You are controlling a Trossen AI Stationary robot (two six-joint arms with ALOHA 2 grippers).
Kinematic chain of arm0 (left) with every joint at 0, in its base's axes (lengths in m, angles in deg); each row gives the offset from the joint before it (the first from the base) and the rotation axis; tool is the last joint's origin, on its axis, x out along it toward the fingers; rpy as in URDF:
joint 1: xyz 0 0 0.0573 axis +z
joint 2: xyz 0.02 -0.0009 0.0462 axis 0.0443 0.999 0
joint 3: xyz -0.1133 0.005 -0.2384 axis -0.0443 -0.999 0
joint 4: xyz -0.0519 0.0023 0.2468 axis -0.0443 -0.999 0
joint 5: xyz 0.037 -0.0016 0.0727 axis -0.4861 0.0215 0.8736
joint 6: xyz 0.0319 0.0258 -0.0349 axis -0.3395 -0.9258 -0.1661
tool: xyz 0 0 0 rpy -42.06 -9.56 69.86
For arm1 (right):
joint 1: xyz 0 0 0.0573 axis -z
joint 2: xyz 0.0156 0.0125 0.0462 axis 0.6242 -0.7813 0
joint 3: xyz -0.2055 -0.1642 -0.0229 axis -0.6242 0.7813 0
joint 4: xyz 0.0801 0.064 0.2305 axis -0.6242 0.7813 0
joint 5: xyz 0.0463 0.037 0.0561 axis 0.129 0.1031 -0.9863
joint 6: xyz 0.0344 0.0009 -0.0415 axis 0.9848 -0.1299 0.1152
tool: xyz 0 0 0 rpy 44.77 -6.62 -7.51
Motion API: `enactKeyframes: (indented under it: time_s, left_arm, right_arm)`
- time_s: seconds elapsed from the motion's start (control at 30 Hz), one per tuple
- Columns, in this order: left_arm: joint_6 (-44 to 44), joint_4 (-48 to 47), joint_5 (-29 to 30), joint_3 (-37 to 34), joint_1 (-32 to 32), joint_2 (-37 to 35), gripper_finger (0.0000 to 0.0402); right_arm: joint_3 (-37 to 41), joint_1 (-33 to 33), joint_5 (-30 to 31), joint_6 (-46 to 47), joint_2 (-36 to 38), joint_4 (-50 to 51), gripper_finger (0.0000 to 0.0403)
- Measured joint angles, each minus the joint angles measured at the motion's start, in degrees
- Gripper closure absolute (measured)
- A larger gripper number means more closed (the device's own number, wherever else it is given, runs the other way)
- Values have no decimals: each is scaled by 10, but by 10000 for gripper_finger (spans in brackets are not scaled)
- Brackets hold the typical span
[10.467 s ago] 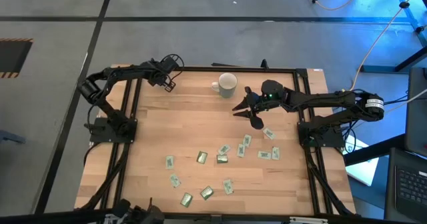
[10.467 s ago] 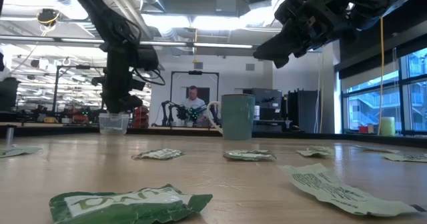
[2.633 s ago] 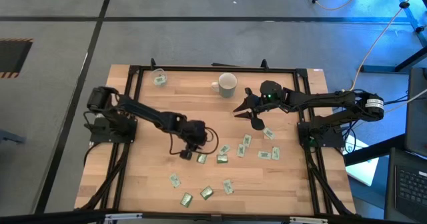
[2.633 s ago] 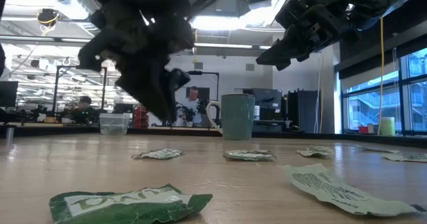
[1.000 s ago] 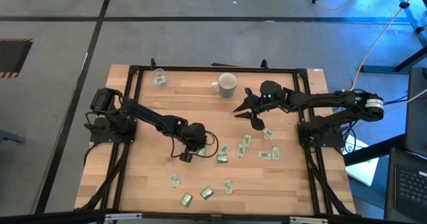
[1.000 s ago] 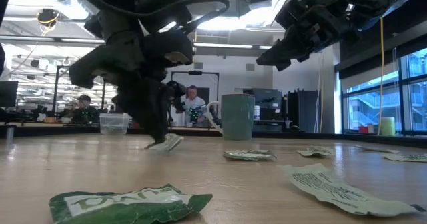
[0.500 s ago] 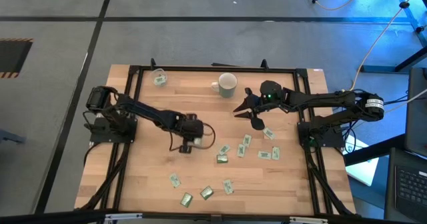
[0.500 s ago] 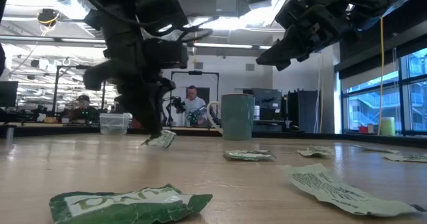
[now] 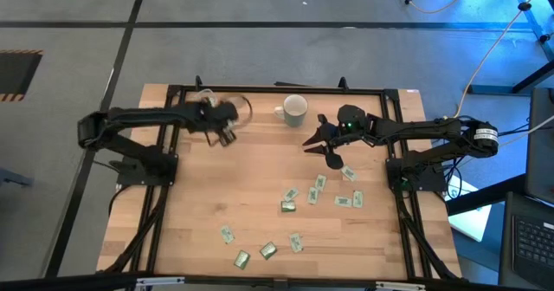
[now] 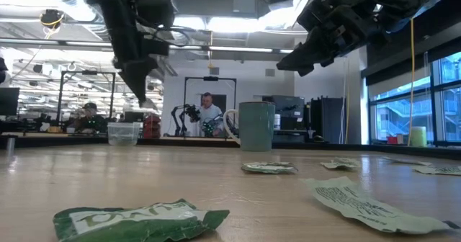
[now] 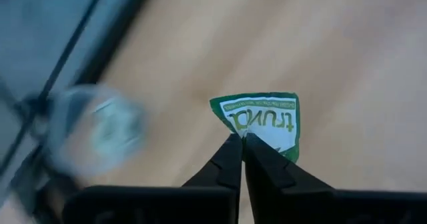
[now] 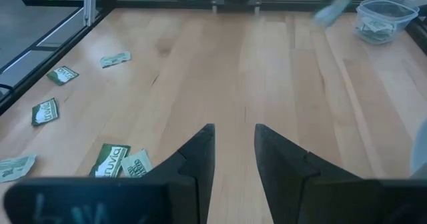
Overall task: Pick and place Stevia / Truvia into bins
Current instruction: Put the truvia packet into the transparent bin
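Note:
My left gripper (image 9: 225, 135) hovers over the table's far left part, next to the clear plastic cup (image 9: 205, 96), and is shut on one green and white Truvia sachet (image 11: 263, 117). The cup shows blurred in the left wrist view (image 11: 100, 127) and has sachets inside (image 12: 377, 24). The pale mug (image 9: 294, 110) stands at the far edge, handle to the left. My right gripper (image 9: 318, 141) hangs open in the air to the mug's right. Several sachets (image 9: 290, 197) lie flat on the near half of the table. My left gripper pinches the sachet between its two shut fingertips (image 11: 230, 151) at one edge (image 11: 250, 132). The fingers point down from above in the low view (image 10: 142, 83). The sachet sticks out beyond the fingertips, lifted clear of the table.
The black frame rail (image 9: 277, 89) runs along the far edge behind cup and mug. Loose sachets lie near the camera in the low view (image 10: 137, 219) and on the right (image 10: 360, 199). People sit in the room behind (image 10: 209, 112). Bare wood lies between cup and mug.
My left gripper, shut on the sachet, has lifted it clear from the middle of the table and swung up and toward the far left, ending beside the clear cup. The right arm has kept still.

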Motion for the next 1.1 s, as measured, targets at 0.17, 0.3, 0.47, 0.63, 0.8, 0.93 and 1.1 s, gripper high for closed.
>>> enactKeyframes:
  time_s: [0.17, 0.3, 0.47, 0.63, 0.8, 0.93, 1.1]
  left_arm:
    - [47, -6, 2, 0, 109, -17, 388]
    - [71, -9, -4, 0, 181, -8, 387]
    - [88, 2, -6, 0, 246, 18, 387]
    - [88, 38, -8, 0, 285, 50, 386]
    - [86, 79, -12, 0, 306, 87, 386]
    - [78, 90, -13, 0, 319, 119, 386]
    - [52, 90, -18, 0, 329, 149, 375]
  right_arm:
    - [0, 0, 0, -1, 0, -1, 293]
    - [0, 0, 0, -2, 0, -1, 293]
    - [0, 0, 0, -2, 0, -1, 293]
    - [0, 0, 0, -2, 0, -1, 293]
    - [0, 0, 0, -2, 0, -1, 293]
    - [0, 0, 0, -2, 0, 0, 293]
    - [0, 0, 0, -2, 0, 0, 293]
